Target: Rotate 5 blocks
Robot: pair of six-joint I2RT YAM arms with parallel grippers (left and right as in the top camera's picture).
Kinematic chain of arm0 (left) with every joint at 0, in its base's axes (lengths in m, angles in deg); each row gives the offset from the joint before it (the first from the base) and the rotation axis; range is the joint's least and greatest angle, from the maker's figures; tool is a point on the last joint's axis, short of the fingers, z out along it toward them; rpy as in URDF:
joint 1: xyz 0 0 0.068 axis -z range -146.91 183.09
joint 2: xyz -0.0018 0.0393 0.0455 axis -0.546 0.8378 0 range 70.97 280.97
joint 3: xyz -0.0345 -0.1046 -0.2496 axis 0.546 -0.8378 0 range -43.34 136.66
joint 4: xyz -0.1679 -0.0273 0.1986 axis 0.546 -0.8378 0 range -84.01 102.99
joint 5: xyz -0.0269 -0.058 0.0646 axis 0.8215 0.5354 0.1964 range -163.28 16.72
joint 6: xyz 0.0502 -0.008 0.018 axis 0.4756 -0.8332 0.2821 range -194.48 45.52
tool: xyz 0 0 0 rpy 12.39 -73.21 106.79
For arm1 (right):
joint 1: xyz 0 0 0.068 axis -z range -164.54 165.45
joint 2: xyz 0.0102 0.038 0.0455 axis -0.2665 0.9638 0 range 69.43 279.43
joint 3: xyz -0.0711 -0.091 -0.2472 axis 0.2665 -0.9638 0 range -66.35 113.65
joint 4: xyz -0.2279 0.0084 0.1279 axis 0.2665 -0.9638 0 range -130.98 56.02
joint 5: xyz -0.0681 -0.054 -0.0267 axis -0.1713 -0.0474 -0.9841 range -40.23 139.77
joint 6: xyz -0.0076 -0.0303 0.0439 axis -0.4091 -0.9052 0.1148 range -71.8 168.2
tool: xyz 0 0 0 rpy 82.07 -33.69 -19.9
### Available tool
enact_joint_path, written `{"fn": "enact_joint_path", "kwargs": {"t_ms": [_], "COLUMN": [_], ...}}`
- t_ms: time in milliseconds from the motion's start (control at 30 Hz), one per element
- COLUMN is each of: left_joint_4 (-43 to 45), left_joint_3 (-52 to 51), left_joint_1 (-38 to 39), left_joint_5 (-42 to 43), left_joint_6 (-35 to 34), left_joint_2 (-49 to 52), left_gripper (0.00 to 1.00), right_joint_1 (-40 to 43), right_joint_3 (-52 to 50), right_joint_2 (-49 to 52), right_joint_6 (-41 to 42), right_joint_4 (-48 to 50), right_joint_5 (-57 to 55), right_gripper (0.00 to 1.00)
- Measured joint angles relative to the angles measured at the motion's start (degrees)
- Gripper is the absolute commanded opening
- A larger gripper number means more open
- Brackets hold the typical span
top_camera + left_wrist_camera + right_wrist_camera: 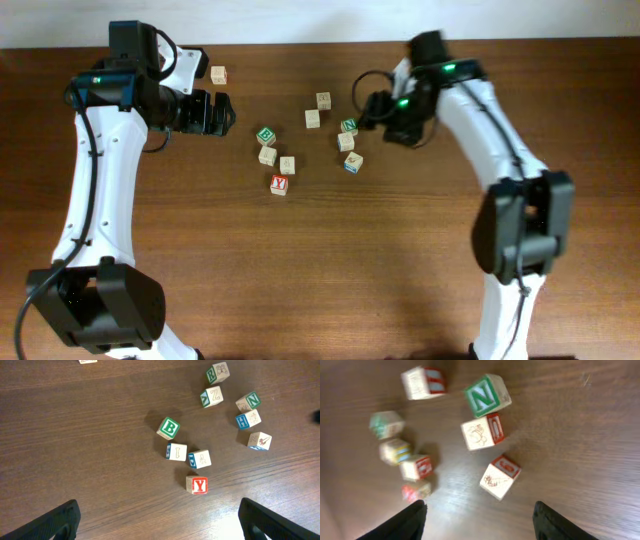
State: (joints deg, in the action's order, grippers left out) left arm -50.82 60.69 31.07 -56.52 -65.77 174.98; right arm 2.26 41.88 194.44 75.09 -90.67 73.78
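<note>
Several pale wooden blocks lie loose mid-table: one with a red Y [279, 185] [197, 485], two tan ones [267, 155] [287, 165] just behind it, one with blue marks [353, 162] and a tan one [346, 142] to the right. My left gripper [222, 112] [160, 527] hovers open, left of the cluster, nothing between its fingers. My right gripper [372, 108] [477, 520] hangs open beside the green N cube [349, 126] [488, 395]. A tan block [500, 476] lies just ahead of its jaws, apart from both fingers.
A green B cube [265, 136] [169, 428] sits at the cluster's left. Two more cubes [323, 100] [313, 119] lie behind it, and a lone cube [218, 75] rests at the far left near the table's back edge. Bare wood fills the near half.
</note>
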Motion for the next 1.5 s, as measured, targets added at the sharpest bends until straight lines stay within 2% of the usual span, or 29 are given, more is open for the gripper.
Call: {"fn": "enact_joint_path", "kwargs": {"t_ms": [300, 633, 1033, 1433, 1500], "left_joint_4": [0.15, 0.15, 0.15, 0.17, 0.15], "left_joint_3": [0.02, 0.02, 0.02, 0.02, 0.02], "left_joint_1": [0.0, 0.02, 0.0, 0.0, 0.0], "left_joint_5": [0.0, 0.0, 0.0, 0.02, 0.0], "left_joint_6": [0.0, 0.0, 0.0, 0.0, 0.0], "left_joint_2": [0.0, 0.0, 0.0, 0.0, 0.0], "left_gripper": [0.99, 0.99, 0.99, 0.99, 0.99], "right_joint_1": [-9.03, -9.31, -9.84, -9.86, -9.86], "right_joint_3": [0.0, 0.0, 0.11, 0.31, 0.31], "right_joint_2": [3.32, 6.62, 6.75, 6.86, 6.86], "right_joint_6": [14.84, 17.92, 10.62, -3.39, -4.26], "right_joint_4": [0.59, 0.5, -6.1, -19.28, -20.24], "right_joint_5": [-16.26, -21.46, -21.64, -21.64, -21.64], "right_gripper": [0.55, 0.41, 0.26, 0.26, 0.3]}}
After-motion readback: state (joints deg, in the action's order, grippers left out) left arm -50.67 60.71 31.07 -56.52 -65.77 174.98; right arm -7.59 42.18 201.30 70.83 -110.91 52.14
